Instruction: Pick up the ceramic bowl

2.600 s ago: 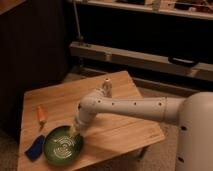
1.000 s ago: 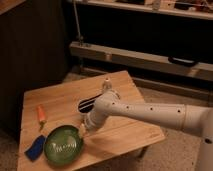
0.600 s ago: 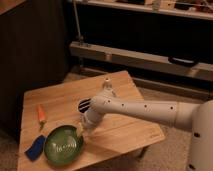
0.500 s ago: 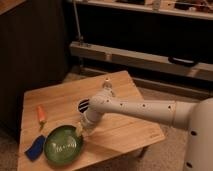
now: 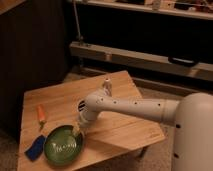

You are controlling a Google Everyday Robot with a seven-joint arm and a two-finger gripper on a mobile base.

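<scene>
Item: wide, shallow glossy green ceramic bowl (image 5: 63, 146), front-left corner of the light wooden desk (image 5: 120, 125), not lifted. End effector (image 5: 77, 131) has edged onto its far-right rim since 1 second ago; finger state: cannot tell. Grasp seems imminent.

Glossy green ceramic bowl (image 5: 63, 146), wide, shallow, upright, near table's front-left edge, tool (image 5: 77, 131) at its rim

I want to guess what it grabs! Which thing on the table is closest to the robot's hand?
The round glossy green ceramic bowl. The hand is at its right rim; the flat blue sponge and orange carrot lie farther left.
</scene>
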